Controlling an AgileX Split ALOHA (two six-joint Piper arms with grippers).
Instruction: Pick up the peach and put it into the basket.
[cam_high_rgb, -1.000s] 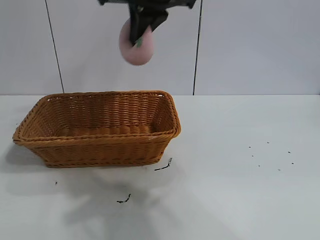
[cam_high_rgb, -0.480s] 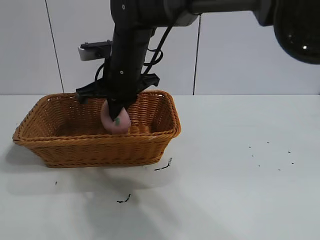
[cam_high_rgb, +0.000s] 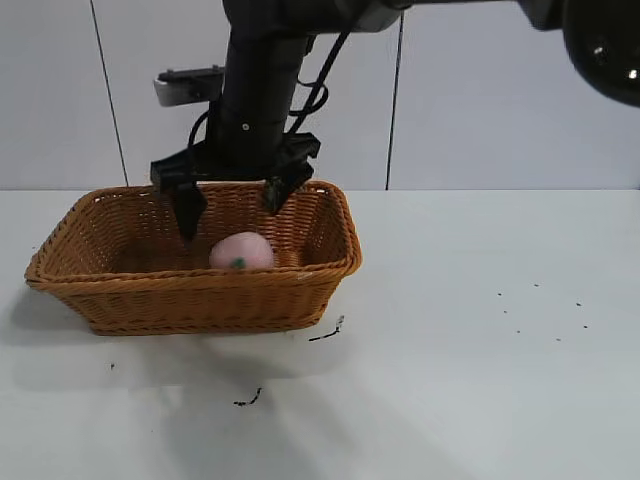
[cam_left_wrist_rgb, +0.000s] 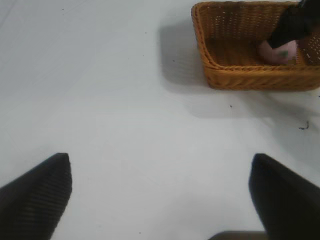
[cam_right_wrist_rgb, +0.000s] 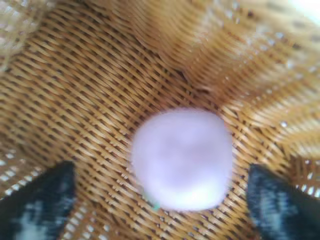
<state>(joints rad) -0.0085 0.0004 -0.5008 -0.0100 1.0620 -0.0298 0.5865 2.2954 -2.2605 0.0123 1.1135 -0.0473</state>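
Note:
The pale-pink peach lies on the floor of the orange-brown wicker basket, near its right half. It also shows in the right wrist view and in the left wrist view. My right gripper hangs open just above the peach, one finger on each side of it, apart from it. In the right wrist view the gripper has its dark fingertips wide apart. My left gripper is open and empty over bare table, far from the basket.
The basket stands on a white table at the left. Small dark specks lie on the table in front of it and farther right. A grey panelled wall runs behind.
My right gripper came down into the basket with the peach, then opened and let it go. The peach now rests on the basket floor and the gripper has risen slightly.

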